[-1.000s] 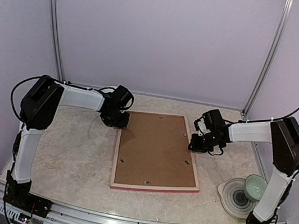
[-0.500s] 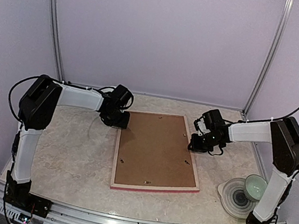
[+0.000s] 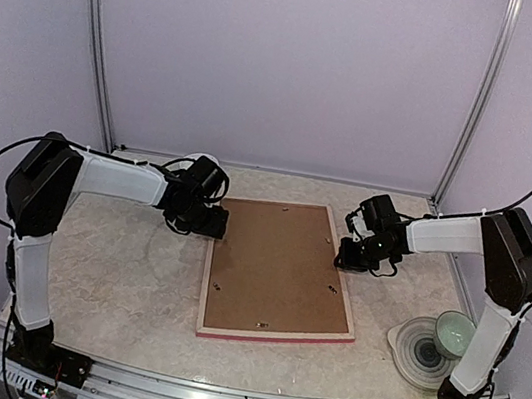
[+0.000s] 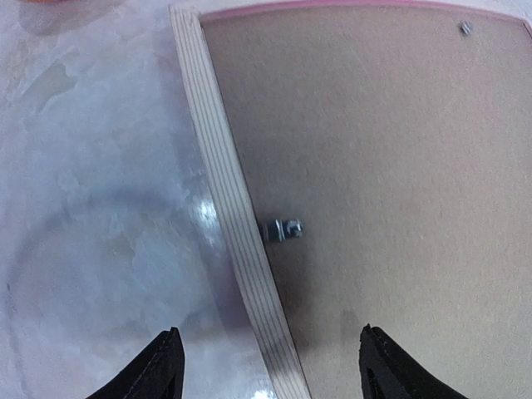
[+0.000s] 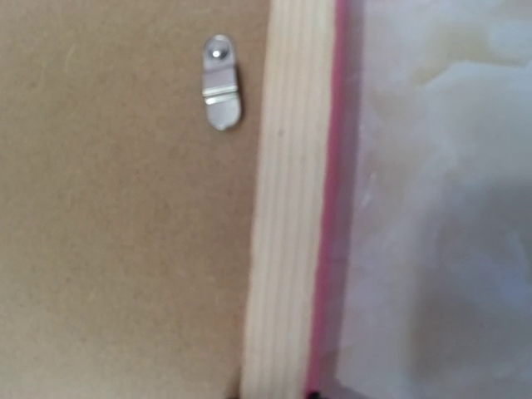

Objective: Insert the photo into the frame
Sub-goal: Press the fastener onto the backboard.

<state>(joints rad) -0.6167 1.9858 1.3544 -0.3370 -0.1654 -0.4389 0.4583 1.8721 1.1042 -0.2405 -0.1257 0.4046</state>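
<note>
Top view: the frame [image 3: 281, 273] lies flat in the middle of the table [image 3: 122, 278], back side up. A brown backing board [image 3: 276, 262] fills it inside a pale wooden rim, and a strip of pink shows along the near edge at 6 o'clock. The photo shows in none of the views. The left gripper [image 3: 212, 223] sits low at the frame's 10 o'clock corner. The right gripper [image 3: 346, 258] sits low at the frame's right rim, at about 2 o'clock. From this view I cannot tell how the fingers of either one stand. At 4 o'clock from the frame, near the right arm's base, a pale green bowl [image 3: 454, 333] rests on the edge of a plate [image 3: 416, 350].

Left wrist view: the left gripper [image 4: 270, 370] is spread wide and holds nothing. One fingertip is over the bare table at 7 o'clock and the other over the backing board at 5 o'clock. The frame's ribbed rim runs between them towards 11 o'clock. A small metal clip [image 4: 283, 229] sits at the inner edge of that rim, reaching onto the board. A second clip [image 4: 466, 27] shows at 1 o'clock, just under the pink far edge.

Right wrist view: this is close over the frame's rim, which runs from 12 to 6 o'clock. The backing board lies to 9 o'clock and the table to 3 o'clock, with a thin pink line along the rim's outer side. A rounded metal tab [image 5: 223, 83] lies flat on the board at 11 o'clock, just beside the rim. The fingertips just show at the bottom edge, one on each side of the rim.
</note>
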